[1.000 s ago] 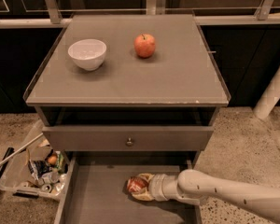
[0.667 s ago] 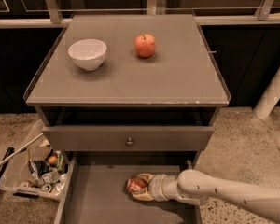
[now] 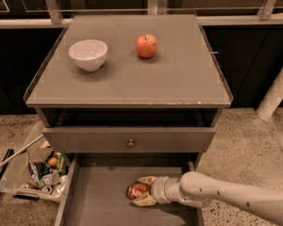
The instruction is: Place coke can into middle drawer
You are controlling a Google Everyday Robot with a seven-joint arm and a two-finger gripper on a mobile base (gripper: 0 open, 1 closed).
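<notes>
The coke can (image 3: 136, 190), red with white lettering, lies on its side on the grey floor of the open middle drawer (image 3: 96, 202), right of its centre. My gripper (image 3: 141, 191) reaches in from the right on a cream arm, with one finger above the can and one below it. The can rests on the drawer floor between them.
A white bowl (image 3: 88, 54) and a red-orange apple (image 3: 146, 45) sit on the cabinet top. The shut upper drawer front with a round knob (image 3: 130, 143) overhangs the open drawer. A clear bin (image 3: 35, 171) with crushed cans and rubbish stands on the floor at left.
</notes>
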